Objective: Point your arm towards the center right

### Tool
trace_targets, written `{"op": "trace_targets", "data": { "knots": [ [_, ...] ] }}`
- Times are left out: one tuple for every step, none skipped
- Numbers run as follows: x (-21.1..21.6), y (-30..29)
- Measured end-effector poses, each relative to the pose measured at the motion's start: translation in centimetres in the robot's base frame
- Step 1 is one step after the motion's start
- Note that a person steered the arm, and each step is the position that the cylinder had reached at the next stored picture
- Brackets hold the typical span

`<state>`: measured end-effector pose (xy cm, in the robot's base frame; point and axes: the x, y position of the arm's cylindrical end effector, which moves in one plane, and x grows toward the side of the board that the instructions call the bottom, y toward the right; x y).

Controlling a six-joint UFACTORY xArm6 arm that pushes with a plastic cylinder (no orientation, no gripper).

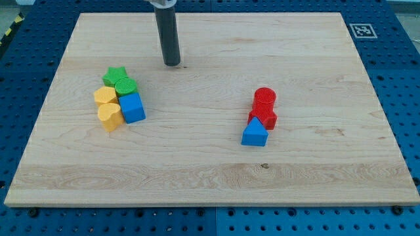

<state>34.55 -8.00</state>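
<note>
Center right of the wooden board point(315, 164), the spot the task is naming, is lying as bare wood to the view's right of the red and blue cluster, between that cluster and the board's right edge; nothing is standing there.

Going from the view's left: five blocks are sitting packed together, touching, so they are behaving as one clump; a green star point(115, 75) at the top, a green cylinder point(125, 86) just beside it, a yellow block point(105, 97) and a second yellow block point(109, 117) below, both of a rounded shape I cannot settle, and a blue cube point(132, 107) on the clump's right side.

My tip point(171, 63) is resting on the board near the view's top, above and to the right of that clump, apart from every block; there are no jaws to open or close, only the dark rod, and it is carrying nothing.

Further right, a red cylinder point(264, 100), a red block point(264, 118) and a blue triangular block point(254, 134) are lying in a touching column; I judge they are sitting close to my straight path, so I would be passing above them.

At the view's top right corner a black-and-white square marker point(361, 30) is printed; no readable lettering or brand is showing anywhere.
</note>
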Motion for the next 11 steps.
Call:
{"op": "trace_targets", "data": {
  "knots": [
    [-0.3, 0.0],
    [-0.4, 0.0],
    [-0.4, 0.2],
    [-0.1, 2.9],
    [1.0, 7.9],
    [3.6, 12.7],
    [5.2, 19.5],
    [6.1, 25.8],
    [7.3, 28.1],
    [10.3, 31.4],
    [14.2, 33.0]
  ]
}}
